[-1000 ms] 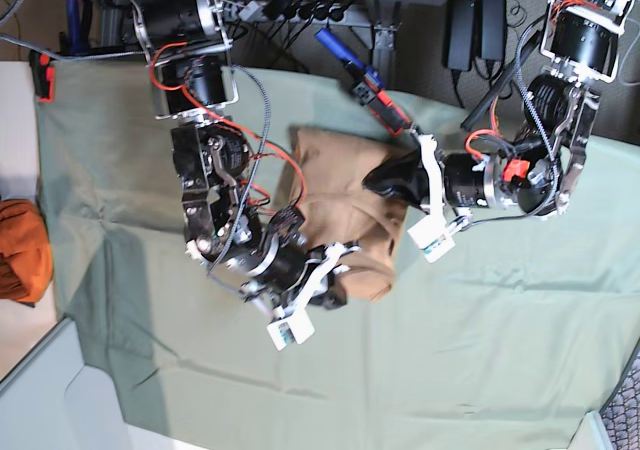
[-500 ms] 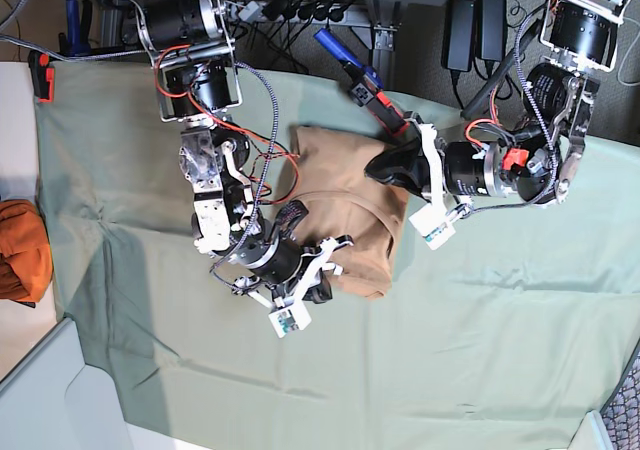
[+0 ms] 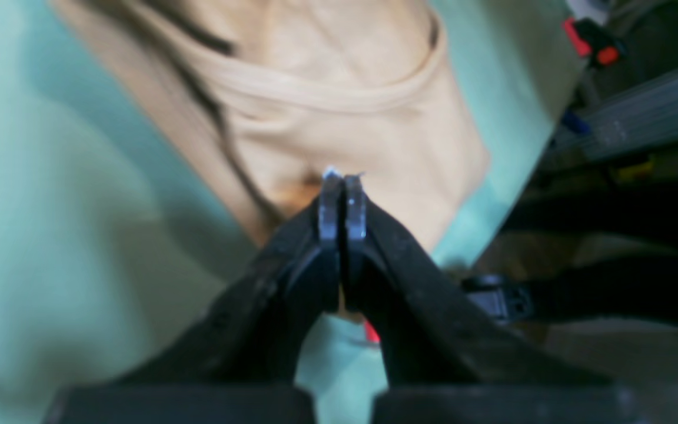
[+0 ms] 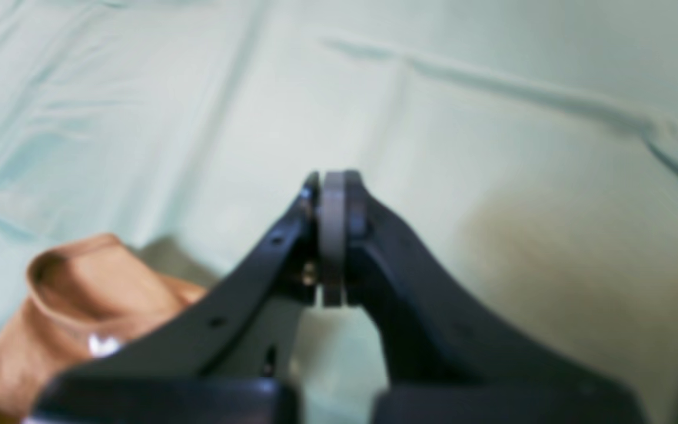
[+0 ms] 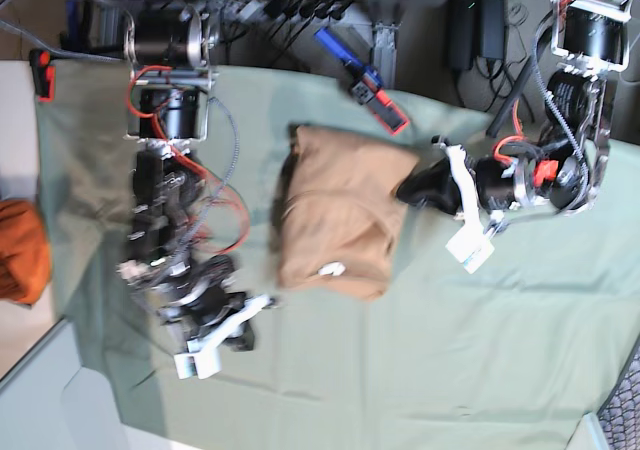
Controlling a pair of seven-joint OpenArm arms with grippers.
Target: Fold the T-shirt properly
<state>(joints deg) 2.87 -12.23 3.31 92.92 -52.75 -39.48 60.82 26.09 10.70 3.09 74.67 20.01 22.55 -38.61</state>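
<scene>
The tan T-shirt point(image 5: 335, 210) lies folded into a compact rectangle on the middle of the green sheet point(image 5: 480, 340), a small white label point(image 5: 330, 268) showing near its front edge. My left gripper point(image 5: 405, 192) is shut and empty, hovering just off the shirt's right edge; in the left wrist view its closed tips point(image 3: 342, 176) point at the T-shirt point(image 3: 339, 106). My right gripper point(image 5: 245, 332) is shut and empty, off the shirt's lower left. In the right wrist view its tips point(image 4: 333, 176) hang over bare sheet, with the T-shirt point(image 4: 74, 294) at lower left.
A darker orange cloth bundle point(image 5: 20, 250) sits at the far left edge. A blue and red tool point(image 5: 362, 82) lies at the sheet's back edge. Cables and power bricks point(image 5: 470, 20) crowd the back. A red clamp point(image 5: 42, 75) is at the back left.
Both grippers have drawn away from the shirt: the right one to the left and toward the front, the left one to the right. The shirt now lies free, flatter.
</scene>
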